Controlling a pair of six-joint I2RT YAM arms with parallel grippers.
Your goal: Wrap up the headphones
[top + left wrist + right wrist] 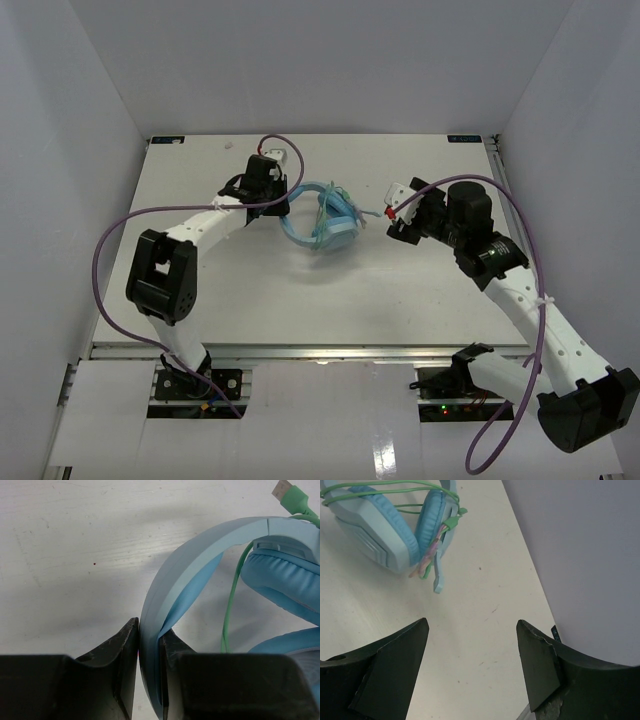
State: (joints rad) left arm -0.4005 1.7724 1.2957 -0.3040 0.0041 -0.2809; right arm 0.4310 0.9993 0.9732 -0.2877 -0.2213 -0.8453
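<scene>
Headphones (330,220) hang above mid-table (400,310), cord (227,610) looped round the earcups. Left tool (148,635) pinches the headband; right tool (471,624) is wide, empty, nearby. Risk: the free plug (287,491) end may spring loose and unwind the loops.

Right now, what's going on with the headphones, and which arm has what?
The left gripper is shut on the headband of the light blue headphones, which hang above the middle of the table. The green cord is looped several times around the earcups, with its plug loose beside them. The right gripper is open and empty, off to the right of the headphones and touching nothing.
</scene>
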